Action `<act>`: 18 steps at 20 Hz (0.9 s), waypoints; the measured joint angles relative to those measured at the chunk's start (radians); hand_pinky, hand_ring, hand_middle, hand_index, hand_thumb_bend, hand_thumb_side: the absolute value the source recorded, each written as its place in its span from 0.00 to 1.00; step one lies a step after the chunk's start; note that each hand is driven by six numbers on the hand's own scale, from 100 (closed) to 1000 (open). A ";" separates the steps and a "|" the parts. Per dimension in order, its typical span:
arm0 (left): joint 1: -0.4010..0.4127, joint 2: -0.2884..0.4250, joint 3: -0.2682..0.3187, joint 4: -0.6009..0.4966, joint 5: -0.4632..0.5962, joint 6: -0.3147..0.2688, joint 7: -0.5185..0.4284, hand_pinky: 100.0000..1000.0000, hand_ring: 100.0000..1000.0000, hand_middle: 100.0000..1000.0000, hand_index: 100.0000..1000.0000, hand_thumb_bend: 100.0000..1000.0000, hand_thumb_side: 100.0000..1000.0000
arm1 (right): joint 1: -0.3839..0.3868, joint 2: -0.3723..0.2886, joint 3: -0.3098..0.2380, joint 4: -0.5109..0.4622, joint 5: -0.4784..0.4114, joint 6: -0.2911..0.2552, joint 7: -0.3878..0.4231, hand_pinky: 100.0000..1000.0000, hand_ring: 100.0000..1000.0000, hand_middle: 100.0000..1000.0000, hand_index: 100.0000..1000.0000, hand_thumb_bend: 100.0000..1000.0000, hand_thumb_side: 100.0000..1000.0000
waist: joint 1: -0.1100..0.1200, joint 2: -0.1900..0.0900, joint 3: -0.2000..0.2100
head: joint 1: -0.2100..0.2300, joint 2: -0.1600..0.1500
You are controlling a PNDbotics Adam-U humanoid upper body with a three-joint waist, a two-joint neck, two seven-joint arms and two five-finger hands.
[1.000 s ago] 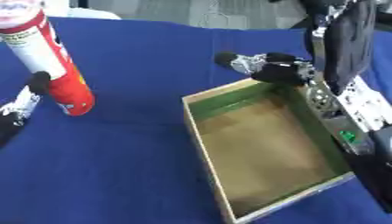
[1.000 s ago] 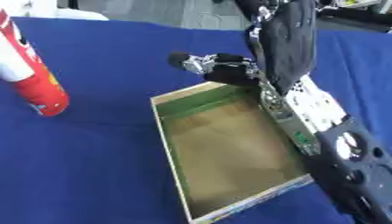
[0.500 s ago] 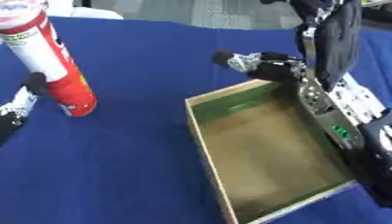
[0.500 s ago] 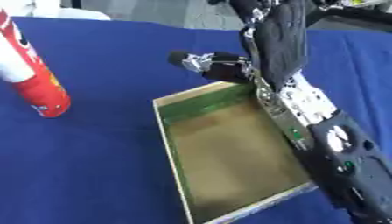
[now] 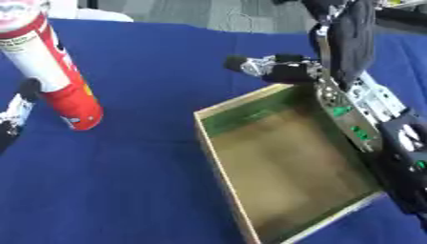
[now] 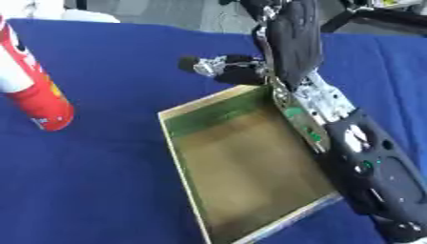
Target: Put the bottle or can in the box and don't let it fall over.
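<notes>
A tall red and white can [image 5: 52, 74] stands upright on the blue table at the far left. An open, empty wooden box [image 5: 283, 157] with a green inner wall lies in the middle. My right hand [image 5: 279, 70] hovers just beyond the box's far edge, its fingers stretched to the left and holding nothing. The right forearm [image 5: 359, 109] runs along the box's right wall. Only part of my left hand [image 5: 16, 112] shows at the left edge, beside the can's lower half, with a finger pointing up and apart from the can.
The blue cloth [image 5: 125, 181] covers the whole table. A grey floor and a white object [image 5: 87, 13] lie beyond the table's far edge.
My right hand has drifted slightly to the left above the box's far edge. The can and the box stay where they were; my left hand has moved slightly to the left.
</notes>
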 measured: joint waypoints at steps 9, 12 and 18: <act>-0.039 0.000 0.005 0.047 0.023 -0.010 -0.034 1.00 1.00 1.00 1.00 0.45 0.62 | -0.018 -0.010 -0.002 0.030 -0.002 -0.001 -0.007 0.49 0.34 0.32 0.44 1.00 0.44 | -0.003 0.006 0.004 | -0.003 -0.001; -0.049 0.000 0.004 0.066 0.026 -0.013 -0.049 1.00 1.00 1.00 1.00 0.43 0.63 | -0.018 -0.013 -0.007 0.040 -0.004 -0.005 -0.006 0.49 0.34 0.32 0.44 1.00 0.44 | -0.006 0.006 0.004 | 0.013 -0.001; -0.058 0.000 0.003 0.092 0.032 -0.014 -0.068 1.00 1.00 1.00 1.00 0.40 0.66 | -0.011 -0.016 -0.012 0.049 -0.007 -0.006 -0.004 0.49 0.34 0.31 0.43 1.00 0.46 | -0.006 0.002 -0.002 | 0.078 -0.010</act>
